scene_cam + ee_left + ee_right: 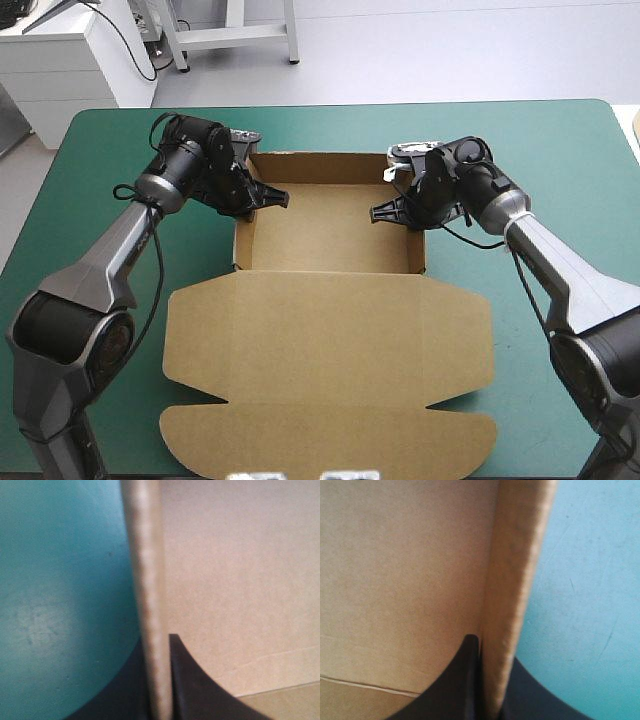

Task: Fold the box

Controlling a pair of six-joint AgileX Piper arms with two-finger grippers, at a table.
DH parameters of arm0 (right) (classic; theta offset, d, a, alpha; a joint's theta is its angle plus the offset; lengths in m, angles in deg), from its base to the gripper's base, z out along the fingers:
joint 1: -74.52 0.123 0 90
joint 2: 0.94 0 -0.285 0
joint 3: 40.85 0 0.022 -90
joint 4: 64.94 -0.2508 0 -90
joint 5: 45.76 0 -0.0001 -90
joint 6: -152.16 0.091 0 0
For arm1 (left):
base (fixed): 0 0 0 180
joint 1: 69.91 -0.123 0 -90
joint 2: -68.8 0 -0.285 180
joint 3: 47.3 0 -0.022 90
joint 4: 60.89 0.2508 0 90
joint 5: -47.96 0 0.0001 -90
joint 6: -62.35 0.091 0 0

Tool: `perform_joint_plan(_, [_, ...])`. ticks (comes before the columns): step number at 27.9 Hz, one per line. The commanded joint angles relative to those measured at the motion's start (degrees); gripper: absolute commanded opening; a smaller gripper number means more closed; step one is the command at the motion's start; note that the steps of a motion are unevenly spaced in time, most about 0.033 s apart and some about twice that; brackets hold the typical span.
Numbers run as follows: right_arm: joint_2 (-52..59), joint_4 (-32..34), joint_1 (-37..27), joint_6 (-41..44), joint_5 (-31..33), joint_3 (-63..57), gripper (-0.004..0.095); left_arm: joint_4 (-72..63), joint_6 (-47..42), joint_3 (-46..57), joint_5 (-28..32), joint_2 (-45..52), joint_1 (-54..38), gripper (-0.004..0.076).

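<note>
Left claw (262, 197) is all but closed, clamped on the box's (330, 225) left wall (243, 225). In my left wrist view the wall's top edge (147, 580) runs straight out between the fingers of the left claw (157, 650). One black finger (190, 680) sits on the inner board side, the other on the cover (60, 605) side.

Right claw (395, 212) is the same on the other side, pinched nearly closed on the right wall (420, 250). In the right wrist view the right wall's edge (520, 570) stands between the fingers of the right claw (492, 652), with the inner finger (460, 680) against the board face and cover (590, 605) beyond the outer one.

The box sits mid-table on the cover (560, 150). It's an open tray at the far end with walls up, and the lid (330, 370) lies flat toward the near edge. The tray's long axis runs left to right, and the open side of the tray faces up. The lid is wider than the tray, with rounded flaps out to both sides.

From the high view I see only each claw's inner finger inside the tray; the outer ones are hidden by the walls and the wrists. In both wrist views the outer finger's tip is tucked behind the wall edge. Those views are too close to show anything beyond the wall edge, a patch of board and some cover. A crease line shows low on the board in both, and I can't tell which fold it is.
</note>
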Motion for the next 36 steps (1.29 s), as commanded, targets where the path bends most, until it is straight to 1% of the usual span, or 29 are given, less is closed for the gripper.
perform_joint_plan(1, [2.64, 0.97, -0.31, -2.12, 0.53, 1.08, -0.0019, -4.46, 0.76, -2.19, 0.12, -0.01, 0.41, -0.0008])
perform_joint_plan(3, [2.61, 1.22, -0.69, -0.90, -0.05, 1.08, -0.0019, -7.97, 2.34, -2.19, 0.12, -1.27, 0.41, -0.0008])
perform_joint_plan(5, [1.96, 1.91, -0.90, 1.39, -0.28, 1.08, -0.0019, -8.19, 2.59, -2.19, -0.62, -2.60, 0.41, -0.0008])
perform_joint_plan(12, [-0.66, 4.21, -0.90, 1.41, 1.12, 1.08, -0.0004, -7.98, 2.59, -2.19, -2.18, -3.70, 0.41, -0.0006])
perform_joint_plan(13, [-0.77, 4.22, -0.90, 1.13, 1.12, 1.08, 0.0017, -8.10, 2.59, -2.19, -2.18, -3.70, 0.41, -0.0003])
perform_joint_plan(15, [-0.90, 4.83, -0.90, -0.03, 1.01, 1.08, 0.0102, -8.54, 2.72, -2.19, -2.18, -3.73, 0.41, 0.0005])
perform_joint_plan(16, [-1.01, 5.15, -0.90, -0.15, 0.93, 1.08, 0.0187, -9.09, 3.54, -2.19, -2.18, -3.73, 0.41, 0.0017])
perform_joint_plan(18, [-1.01, 5.33, -0.90, -0.15, 0.58, 1.08, 0.0335, -10.03, 4.85, -2.19, -2.07, -3.73, 0.41, 0.0054])
perform_joint_plan(20, [-1.02, 5.33, -0.90, -0.15, -0.03, 1.08, 0.0474, -10.40, 4.87, -2.19, -1.95, -3.73, 0.41, 0.0115])
perform_joint_plan(22, [-1.02, 5.33, -0.90, -0.15, -0.96, 1.08, 0.0547, -10.41, 4.87, -2.19, -1.82, -3.73, 0.41, 0.0188])
perform_joint_plan(27, [-1.02, 6.11, -0.90, -0.29, -1.67, 1.65, 0.0556, -9.49, 4.87, -2.19, -1.95, -3.73, 0.41, 0.0437])
perform_joint_plan(29, [-1.02, 7.21, -0.90, -0.29, -1.31, 2.80, 0.0556, -9.39, 4.87, -2.88, -2.16, -3.73, 0.41, 0.0502])
perform_joint_plan(30, [-1.02, 7.79, -0.90, -0.29, -0.68, 3.55, 0.0556, -9.28, 4.87, -3.50, -2.16, -3.73, 0.41, 0.0512])
perform_joint_plan(36, [-1.02, 9.33, -0.90, -0.57, 3.88, 8.61, 0.0557, -7.98, 4.87, -11.01, -2.16, -3.62, 0.41, 0.0512])
